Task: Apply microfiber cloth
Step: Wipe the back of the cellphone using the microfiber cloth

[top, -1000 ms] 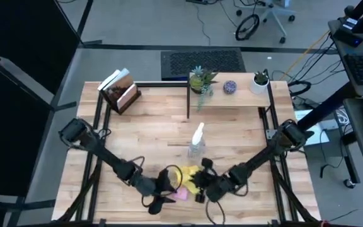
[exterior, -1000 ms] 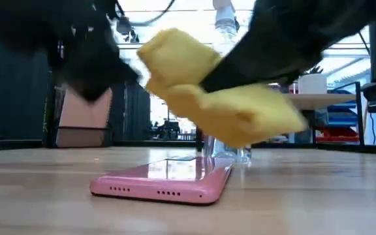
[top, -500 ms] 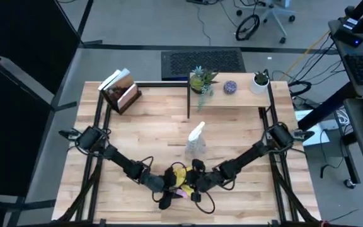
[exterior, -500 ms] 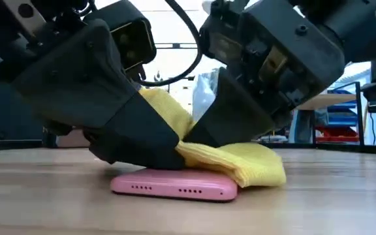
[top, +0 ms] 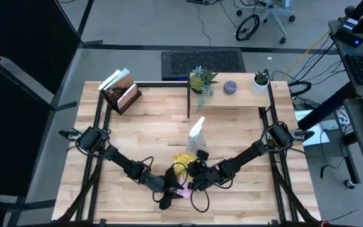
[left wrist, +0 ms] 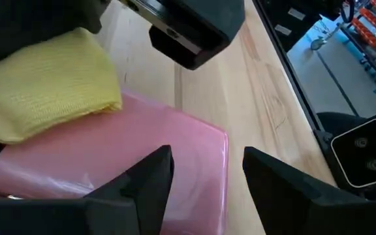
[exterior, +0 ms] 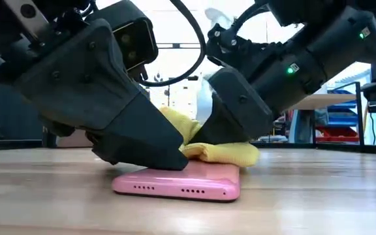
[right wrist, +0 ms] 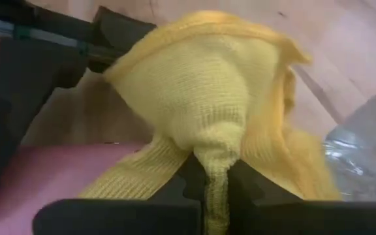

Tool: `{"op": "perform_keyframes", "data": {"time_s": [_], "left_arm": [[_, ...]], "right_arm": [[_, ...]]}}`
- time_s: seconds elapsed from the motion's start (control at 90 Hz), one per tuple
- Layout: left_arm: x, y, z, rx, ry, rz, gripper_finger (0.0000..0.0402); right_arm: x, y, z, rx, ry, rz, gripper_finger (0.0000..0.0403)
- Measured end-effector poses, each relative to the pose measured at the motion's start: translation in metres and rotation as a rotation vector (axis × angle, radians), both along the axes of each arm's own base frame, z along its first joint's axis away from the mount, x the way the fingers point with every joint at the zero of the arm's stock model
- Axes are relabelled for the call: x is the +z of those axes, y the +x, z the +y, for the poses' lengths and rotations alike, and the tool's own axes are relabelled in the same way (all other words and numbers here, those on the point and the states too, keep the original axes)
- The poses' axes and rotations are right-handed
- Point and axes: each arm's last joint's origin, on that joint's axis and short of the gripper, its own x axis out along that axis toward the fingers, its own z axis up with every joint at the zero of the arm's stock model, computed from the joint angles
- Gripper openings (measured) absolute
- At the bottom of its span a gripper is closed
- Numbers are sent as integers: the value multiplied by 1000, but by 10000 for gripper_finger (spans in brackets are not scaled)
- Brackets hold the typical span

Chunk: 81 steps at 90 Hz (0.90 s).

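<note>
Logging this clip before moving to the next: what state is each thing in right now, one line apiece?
Bright yellow microfiber cloth: bunched, pinched in the right hand, lying on the phone.
Pink flat phone: flat on the table, pressed by the left hand.
Left hand: open, fingers down on the phone.
Right hand: shut on the cloth.
Clear plastic spray bottle: upright, behind the cloth.

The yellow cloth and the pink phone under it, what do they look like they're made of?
The yellow cloth looks like soft knitted fabric: fine ribbed loops show, and it bunches where the right claw pinches it. The pink phone looks like hard, glossy plastic or coated metal; its back has a smooth sheen, though which one is unclear.
</note>
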Motion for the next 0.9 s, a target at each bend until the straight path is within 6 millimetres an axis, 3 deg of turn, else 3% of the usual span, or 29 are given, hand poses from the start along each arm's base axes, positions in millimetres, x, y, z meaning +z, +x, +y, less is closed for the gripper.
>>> {"op": "perform_keyframes", "data": {"time_s": [0.167,0.267,0.467,0.7,0.9], "left_arm": [[0,0,0,-8,2,-4,182],[0,0,-1,-10,2,-5,182],[0,-1,-1,-26,16,-13,182],[0,-1,-1,-27,16,-13,182],[0,-1,-1,-28,17,-14,182]], "right_arm": [[18,-1,30,144,66,-32,4],[11,-6,39,206,144,15,4],[-8,-10,36,128,148,66,4],[-13,-7,19,-5,28,53,4],[-16,-17,15,-105,-78,89,4]]}}
